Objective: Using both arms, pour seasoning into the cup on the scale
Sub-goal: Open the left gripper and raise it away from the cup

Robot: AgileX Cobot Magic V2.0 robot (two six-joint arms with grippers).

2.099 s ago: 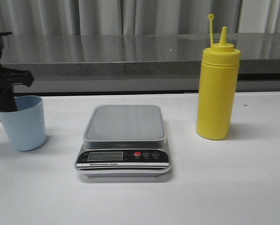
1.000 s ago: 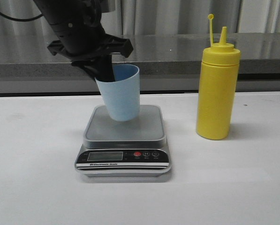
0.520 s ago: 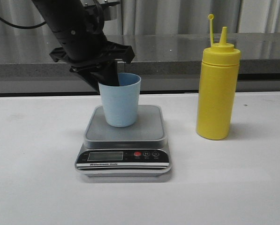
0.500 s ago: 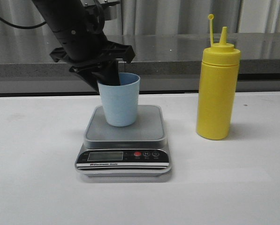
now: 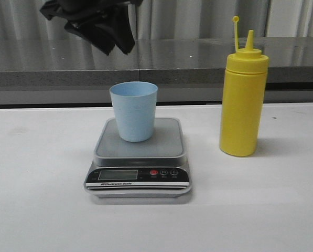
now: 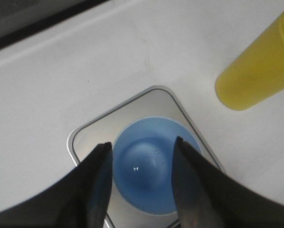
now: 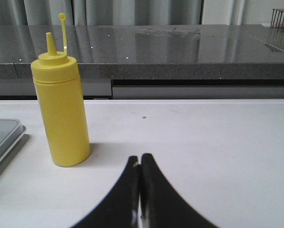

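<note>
The pale blue cup [image 5: 133,111] stands upright and alone on the grey platform of the scale [image 5: 139,144]. High above it, at the top left of the front view, hangs my left gripper [image 5: 117,46], open and holding nothing. From the left wrist the cup [image 6: 153,171] lies straight below, between the spread fingers of the left gripper [image 6: 142,147], with the scale [image 6: 87,137] under it. The yellow seasoning bottle [image 5: 243,94] stands on the table to the right of the scale, its cap strap up. My right gripper [image 7: 140,159] is shut and empty, well above the table, apart from the seasoning bottle [image 7: 61,104].
A grey stone counter [image 5: 198,58] with curtains behind it runs along the back of the white table [image 5: 261,210]. A corner of the scale [image 7: 1,135] shows at the edge of the right wrist view.
The left gripper carried the cup from the table's left side onto the scale, let go of it, and has risen well above it. The bottle has not moved.
</note>
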